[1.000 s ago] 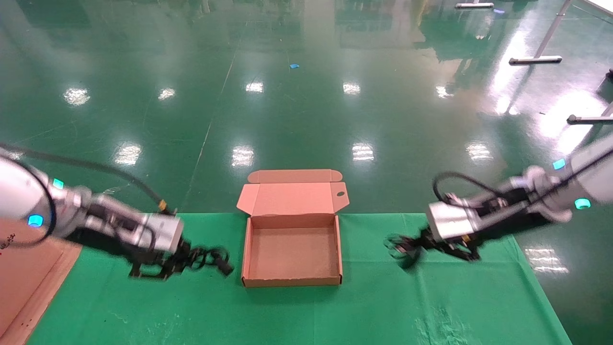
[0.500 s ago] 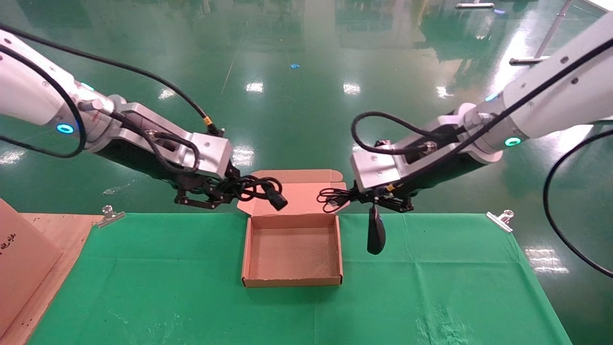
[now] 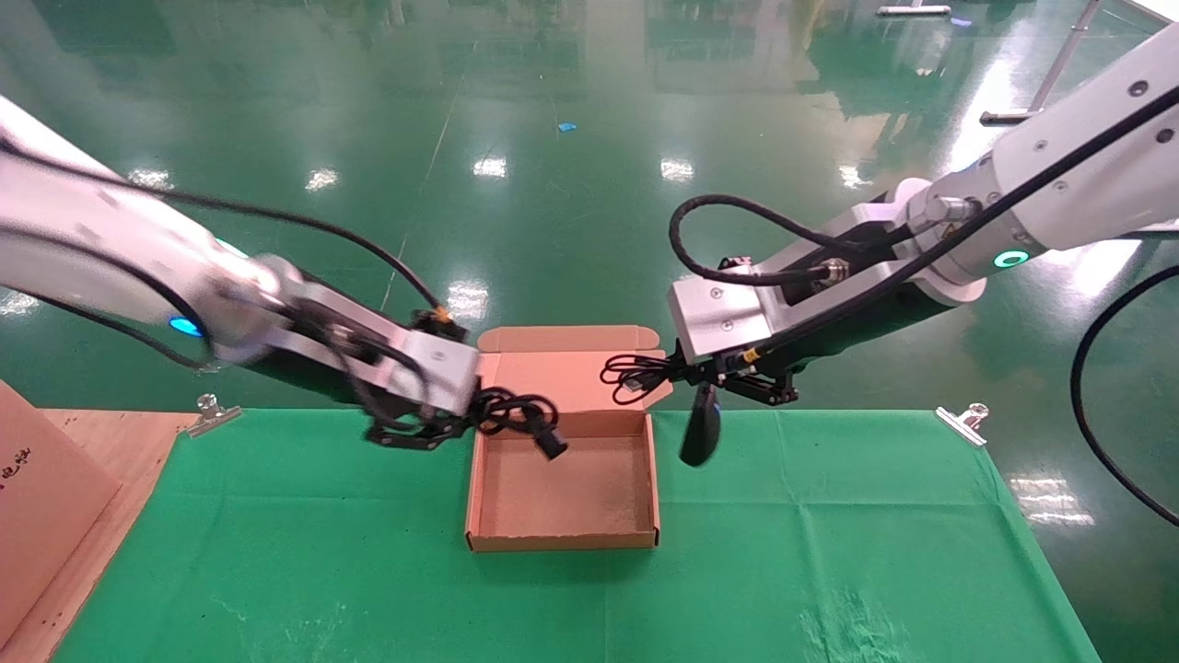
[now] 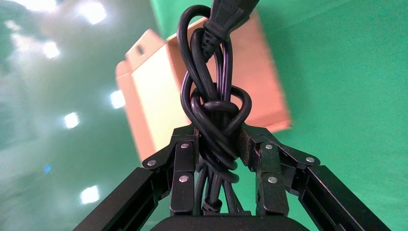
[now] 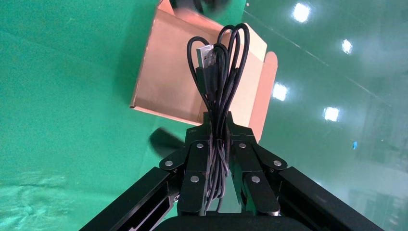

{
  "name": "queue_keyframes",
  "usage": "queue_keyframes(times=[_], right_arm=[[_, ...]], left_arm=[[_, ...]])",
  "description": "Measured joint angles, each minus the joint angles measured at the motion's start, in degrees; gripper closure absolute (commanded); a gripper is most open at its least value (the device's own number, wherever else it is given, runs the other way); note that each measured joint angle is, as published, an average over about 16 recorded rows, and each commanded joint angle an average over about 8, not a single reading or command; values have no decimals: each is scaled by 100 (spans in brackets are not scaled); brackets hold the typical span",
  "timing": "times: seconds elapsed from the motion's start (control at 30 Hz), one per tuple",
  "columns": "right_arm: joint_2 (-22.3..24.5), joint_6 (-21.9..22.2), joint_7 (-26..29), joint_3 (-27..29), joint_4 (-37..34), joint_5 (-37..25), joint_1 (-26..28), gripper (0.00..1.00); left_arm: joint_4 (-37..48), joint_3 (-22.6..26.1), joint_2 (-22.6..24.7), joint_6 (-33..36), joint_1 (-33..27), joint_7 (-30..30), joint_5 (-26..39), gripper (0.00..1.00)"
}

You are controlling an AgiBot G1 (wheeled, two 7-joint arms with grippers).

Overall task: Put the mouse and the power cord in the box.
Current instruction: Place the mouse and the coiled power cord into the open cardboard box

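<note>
Brown cardboard, the box (image 3: 562,488) sits open at the far edge of the green-covered bench (image 3: 829,552), lid raised behind it. In the head view the left tool (image 3: 461,425) hangs at the box's left wall, clamped on the power cord (image 3: 520,419), whose plug dangles over the box's inside. The right tool (image 3: 714,376) hovers past the box's right wall, and the mouse (image 3: 700,431) dangles below it. The left wrist view shows its fingers (image 4: 185,166) squeezing the knotted cord. The right wrist view shows the right tool's fingers (image 5: 197,178) pinching the mouse's bundled cable (image 5: 219,72).
</note>
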Motion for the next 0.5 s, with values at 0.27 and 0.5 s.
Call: queue_keyframes(times=[0.27,0.5], right_arm=[[238,47,4,43,177,89,-201,100],[412,167,-216,46,26,107,-439,100]], left_arm=[[-563,200,403,-2193,1309,-809,1253,100],[-325,416,862,-3728,2146,-1405,2161,100]])
